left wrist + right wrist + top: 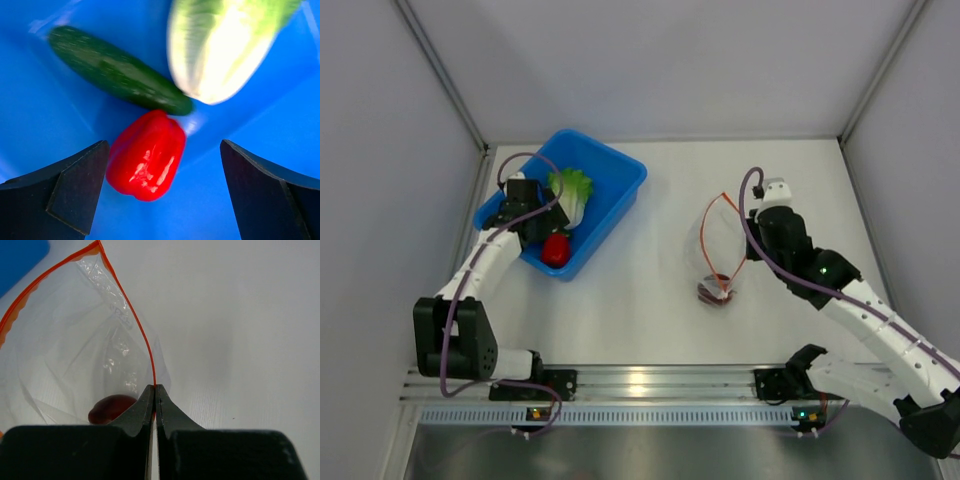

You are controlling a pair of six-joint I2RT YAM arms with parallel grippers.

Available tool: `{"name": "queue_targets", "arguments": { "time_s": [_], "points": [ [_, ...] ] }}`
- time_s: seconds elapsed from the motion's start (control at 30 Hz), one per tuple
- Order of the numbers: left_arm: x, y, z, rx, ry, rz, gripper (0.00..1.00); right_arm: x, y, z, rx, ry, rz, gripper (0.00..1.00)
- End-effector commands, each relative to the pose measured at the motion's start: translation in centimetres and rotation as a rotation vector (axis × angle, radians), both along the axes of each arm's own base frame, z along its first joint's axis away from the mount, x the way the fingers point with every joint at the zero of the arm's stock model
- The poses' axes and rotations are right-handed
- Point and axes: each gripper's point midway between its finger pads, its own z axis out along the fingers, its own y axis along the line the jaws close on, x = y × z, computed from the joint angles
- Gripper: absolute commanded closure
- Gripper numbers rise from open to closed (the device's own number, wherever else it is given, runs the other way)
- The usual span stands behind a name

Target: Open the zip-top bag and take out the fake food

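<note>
Three vegetables (pixel 146 156) in blue bin (pixel 610 180), left gripper (pixel 164 145) spread above, right gripper (pixel 155 388) pinching zip-top bag (pixel 75 340) rim, dark piece (pixel 111 407) inside

A white table (pixel 650 300) sits boxed in by pale grey walls (pixel 650 60). A shiny metal rail (pixel 650 384) runs along its near edge.

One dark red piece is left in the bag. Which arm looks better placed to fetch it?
Left. The left gripper is open and empty over the bin; the right gripper is shut on the bag's rim, holding the mouth open with the piece inside.
</note>
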Motion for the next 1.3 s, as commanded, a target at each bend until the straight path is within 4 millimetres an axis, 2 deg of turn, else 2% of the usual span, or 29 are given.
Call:
{"name": "queue_targets", "arguments": {
  "time_s": [0.0, 0.1, 0.13, 0.2, 0.27, 0.3, 0.4, 0.43, 0.5, 0.53, 0.57, 0.6, 0.63, 0.7, 0.73, 0.8, 0.83, 0.97, 1.0, 1.03, 1.07, 1.13, 1.27],
  "points": [
    [1.2, -2.1, 4.2, -0.114, -0.111, -0.054, 0.02, 0.0, 0.7, 0.6, 0.051, -0.003, 0.028, 1.0],
    [1.2, -3.1, 5.3, -0.172, -0.135, -0.07, 0.02, 0.0, 1.4, 0.6, 0.077, 0.004, 0.049, 1.0],
    [1.0, -4.4, 6.1, -0.224, -0.145, -0.124, 0.02, 0.0, 1.5, 0.7, 0.085, 0.004, 0.051, 1.0],
    [1.0, -5.4, 7.2, -0.248, -0.166, -0.167, 0.02, 0.0, 1.9, 0.9, 0.109, 0.004, 0.059, 1.0],
    [0.6, -7.3, 8.5, -0.253, -0.192, -0.223, 0.02, 0.1, 2.2, 1.0, 0.127, 0.006, 0.058, 1.0],
    [0.2, -9.0, 9.1, -0.268, -0.201, -0.271, 0.02, 0.1, 2.3, 1.1, 0.134, 0.006, 0.058, 1.0],
    [-0.4, -12.2, 10.8, -0.292, -0.227, -0.349, 0.02, 0.2, 2.5, 1.4, 0.15, 0.004, 0.051, 1.0],
    [-1.1, -14.4, 11.5, -0.3, -0.234, -0.401, 0.02, 0.2, 2.5, 1.5, 0.155, 0.006, 0.052, 1.0],
    [-1.5, -16.4, 13.2, -0.29, -0.275, -0.434, 0.02, 0.2, 2.9, 1.6, 0.166, 0.01, 0.061, 1.0],
    [-2.7, -18.8, 13.9, -0.295, -0.285, -0.502, 0.02, 0.2, 3.0, 1.6, 0.167, 0.016, 0.064, 1.0],
    [-3.1, -19.7, 14.5, -0.291, -0.299, -0.513, 0.02, 0.2, 3.2, 1.7, 0.177, 0.02, 0.07, 1.0],
    [-3.6, -20.9, 15.9, -0.305, -0.325, -0.546, 0.02, 0.1, 3.3, 1.8, 0.178, 0.023, 0.077, 1.0],
    [-5.0, -22.8, 16.7, -0.313, -0.338, -0.6, 0.02, 0.1, 3.4, 2.1, 0.187, 0.022, 0.079, 1.0],
    [-5.9, -24.1, 18.4, -0.309, -0.379, -0.616, 0.02, -0.1, 3.6, 2.4, 0.203, 0.029, 0.086, 1.0],
    [-7.2, -25.8, 19.9, -0.321, -0.409, -0.666, 0.02, -0.1, 3.7, 2.5, 0.208, 0.031, 0.087, 1.0],
    [-8.5, -27.3, 21.3, -0.334, -0.437, -0.703, 0.02, -0.4, 4.2, 2.6, 0.236, 0.057, 0.091, 1.0],
    [-9.7, -28.7, 22.5, -0.345, -0.457, -0.745, 0.02, -0.4, 4.4, 2.9, 0.248, 0.065, 0.091, 1.0],
    [-11.7, -31.8, 23.8, -0.367, -0.474, -0.818, 0.03, -0.8, 5.0, 4.0, 0.299, 0.073, 0.098, 1.0],
    [-12.1, -32.4, 23.9, -0.37, -0.475, -0.831, 0.04, -0.9, 4.9, 4.3, 0.305, 0.071, 0.1, 1.0],
    [-12.7, -33.6, 23.2, -0.368, -0.455, -0.86, 0.05, -0.9, 4.9, 4.9, 0.311, 0.064, 0.101, 1.0],
    [-12.9, -34.2, 23.6, -0.376, -0.461, -0.87, 0.05, -1.0, 4.9, 5.2, 0.311, 0.065, 0.1, 1.0],
    [-13.3, -35.8, 22.3, -0.36, -0.432, -0.896, 0.07, -1.3, 4.7, 5.1, 0.293, 0.088, 0.101, 1.0],
    [-13.1, -37.5, 19.9, -0.31, -0.394, -0.89, 0.13, -1.5, 4.4, 6.5, 0.293, 0.079, 0.097, 1.0]
  ]
}}
